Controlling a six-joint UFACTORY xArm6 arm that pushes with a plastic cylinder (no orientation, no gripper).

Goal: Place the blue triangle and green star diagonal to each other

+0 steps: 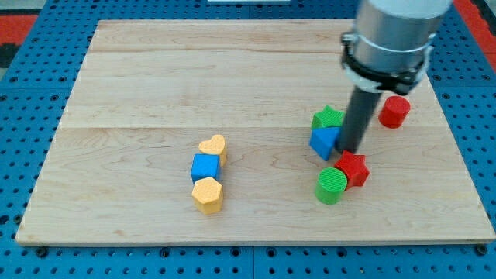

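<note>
Looking down at the wooden table (pixel 155 77) in the camera view, I see my tip (pixel 350 149) sitting just to the right of the blue triangle (pixel 324 142), touching it or very close. The end effector is only a dark rod, so it has nothing to open or close and holds nothing.

The green star (pixel 328 118) sits right above the blue triangle, touching it. Below my tip are a red star (pixel 353 168) and a green round block (pixel 332 185), pressed together. A red round block (pixel 394 111) stands apart, toward the view's right. Far off to the left, 3 blocks line up: a yellow heart (pixel 212 146), a blue cube (pixel 205 167) and a yellow hexagon (pixel 208 194).

What could go wrong? The 2 task blocks touch, so I think a push on the triangle may drag the green star along. My rod could also bump the red star, because it is so near.
</note>
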